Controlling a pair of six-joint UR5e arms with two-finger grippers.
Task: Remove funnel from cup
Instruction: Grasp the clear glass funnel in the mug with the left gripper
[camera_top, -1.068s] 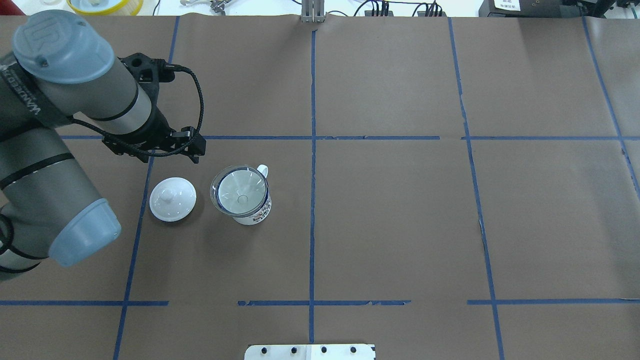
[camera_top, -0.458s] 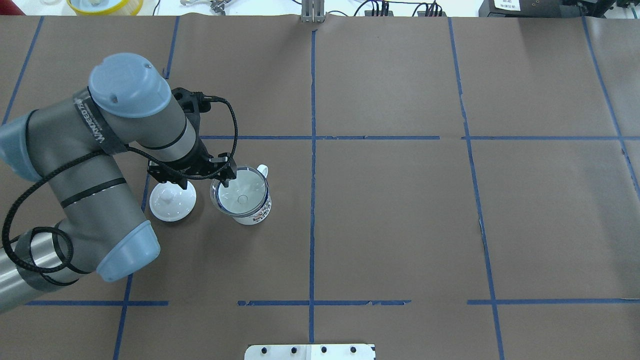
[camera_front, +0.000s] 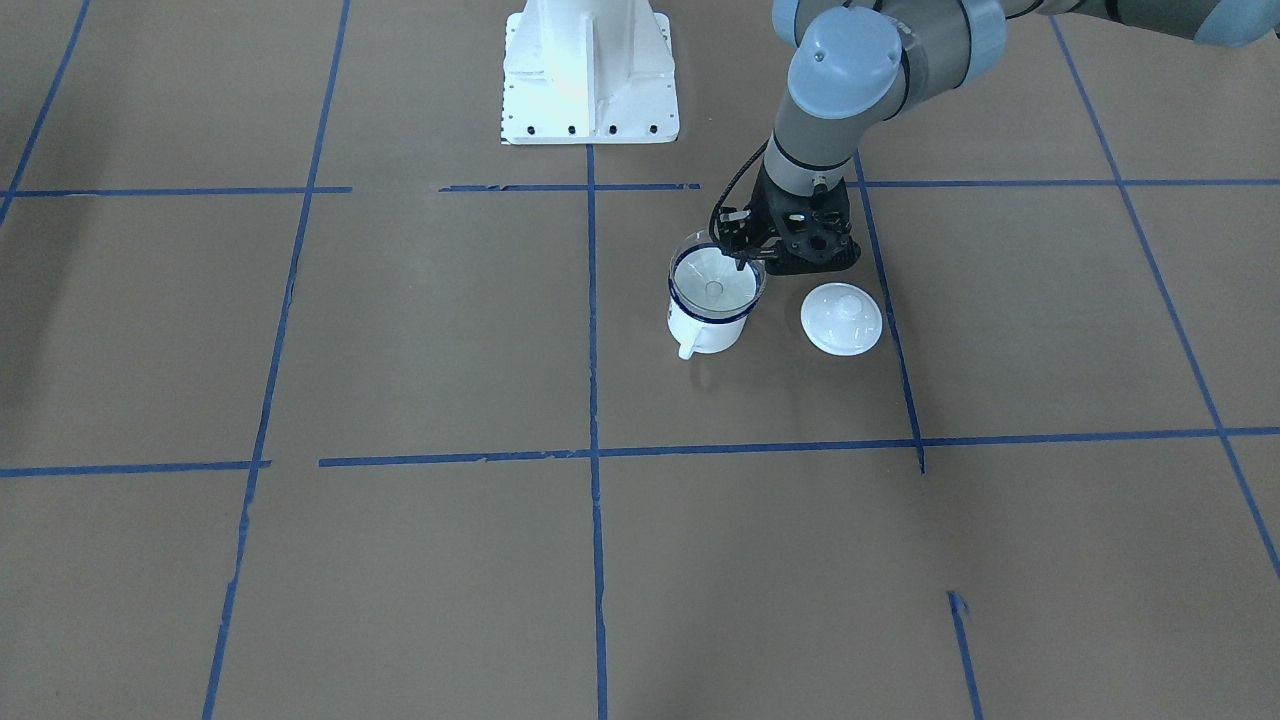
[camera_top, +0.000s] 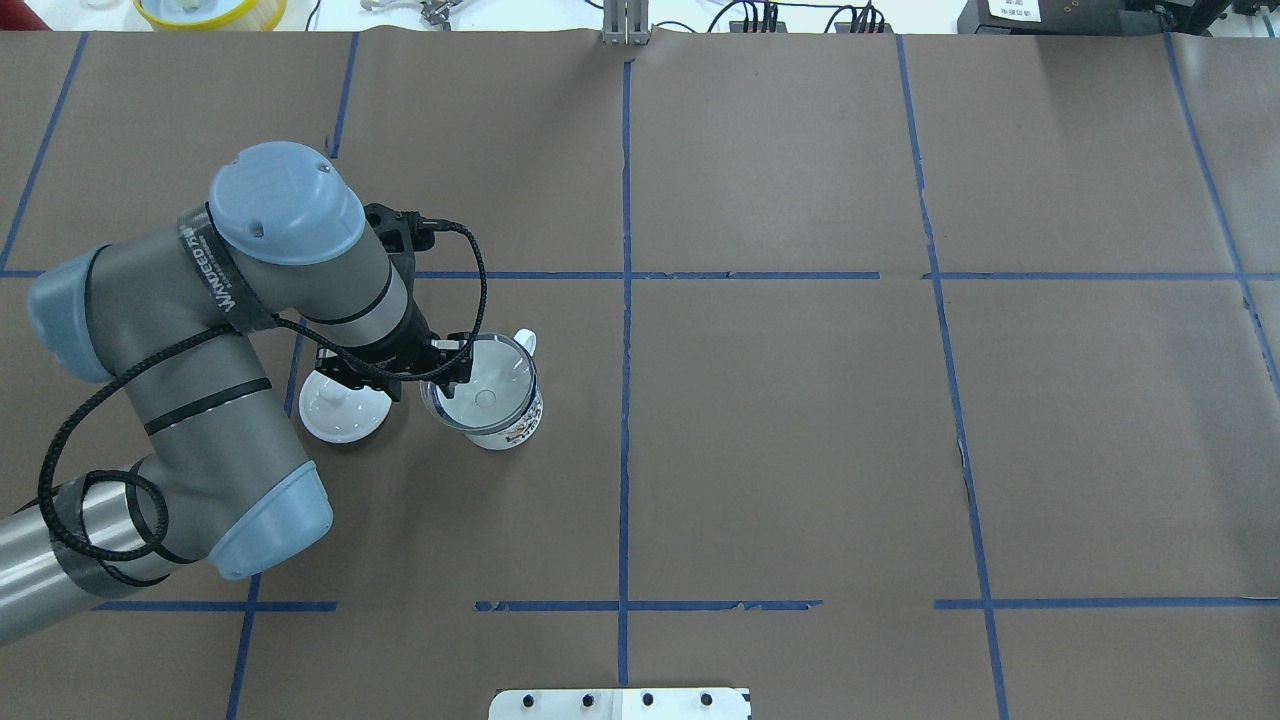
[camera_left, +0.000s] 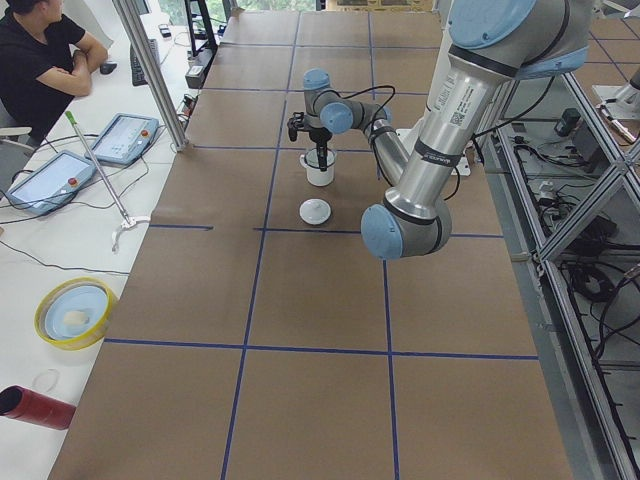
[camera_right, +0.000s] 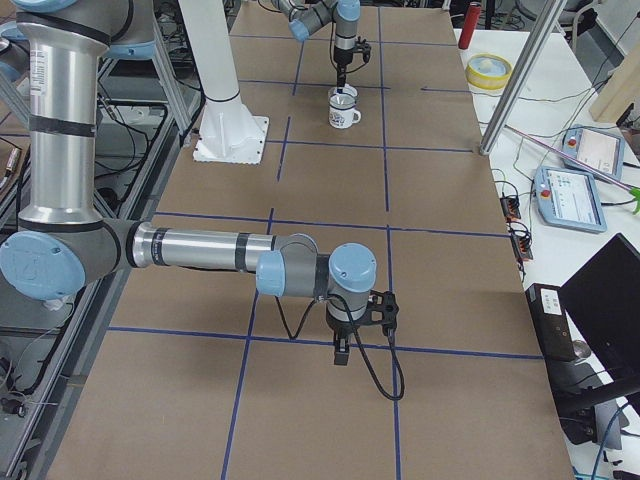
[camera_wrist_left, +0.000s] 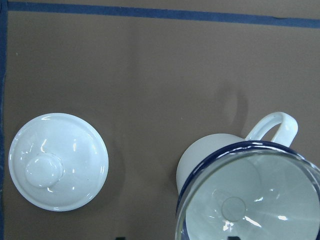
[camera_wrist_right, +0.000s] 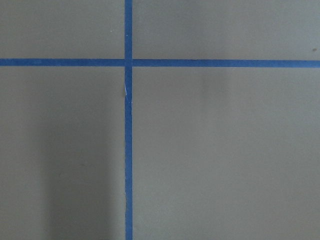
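The white enamel cup (camera_top: 512, 428) with a dark blue rim stands left of the table's middle. The clear funnel (camera_top: 492, 385) sits in its mouth. Both also show in the front view, the cup (camera_front: 703, 335) and the funnel (camera_front: 712, 280), and in the left wrist view, the cup (camera_wrist_left: 200, 160) and the funnel (camera_wrist_left: 255, 200). My left gripper (camera_top: 448, 375) points down over the funnel's left rim. Only dark finger tips far apart show at the wrist view's bottom edge, so it looks open. My right gripper (camera_right: 340, 357) hangs low over bare table far off; I cannot tell its state.
A white domed lid (camera_top: 335, 415) with a knob lies just left of the cup, partly under my left wrist. The robot's white base (camera_front: 590, 70) is at the table's near edge. A yellow bowl (camera_left: 75, 312), a red cylinder (camera_left: 35, 407) and a seated person (camera_left: 40, 60) are off the table's far edge.
My left arm has swung right and forward. Its gripper has moved from behind the lid to over the funnel's left rim. The cup, funnel and lid have not moved.
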